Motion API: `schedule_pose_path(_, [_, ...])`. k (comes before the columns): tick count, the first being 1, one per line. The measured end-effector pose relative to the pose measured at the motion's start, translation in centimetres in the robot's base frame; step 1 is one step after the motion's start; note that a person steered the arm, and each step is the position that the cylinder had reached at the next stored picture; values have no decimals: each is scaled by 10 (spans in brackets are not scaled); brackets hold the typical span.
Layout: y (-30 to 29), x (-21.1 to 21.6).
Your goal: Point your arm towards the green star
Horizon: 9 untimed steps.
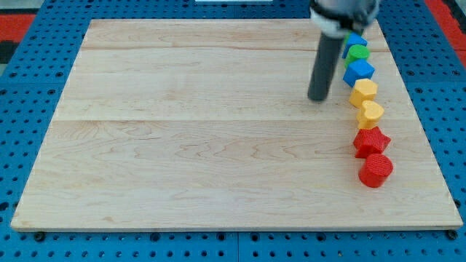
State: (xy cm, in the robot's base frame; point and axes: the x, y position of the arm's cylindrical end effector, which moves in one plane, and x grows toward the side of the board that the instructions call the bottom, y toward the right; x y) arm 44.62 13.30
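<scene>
My tip (317, 97) is a bare rod, no jaws, holding nothing. The green star (357, 52) sits near the table's (182, 131) top-right corner, behind the upper blue block. Overshooting could scatter that tight column.

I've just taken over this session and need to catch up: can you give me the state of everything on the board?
my tip: on the board, left of the block column, touching none
upper blue block: partly hidden by the rod
green block: untouched, shape unclear
blue cube: untouched
upper yellow block: touching its yellow neighbour
lower yellow block: untouched
red star: untouched
red cylinder: lowest in the column
</scene>
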Motion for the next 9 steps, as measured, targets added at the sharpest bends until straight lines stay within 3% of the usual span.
schedule_pose_path(1, [-1,103])
schedule_pose_path(2, [-1,172])
schedule_pose_path(3, [23,172])
schedule_pose_path(4, [131,171])
schedule_pose_path(5, [205,162])
schedule_pose_path(6, [207,119])
schedule_pose_path(7, [207,44])
schedule_pose_path(9, [202,-143])
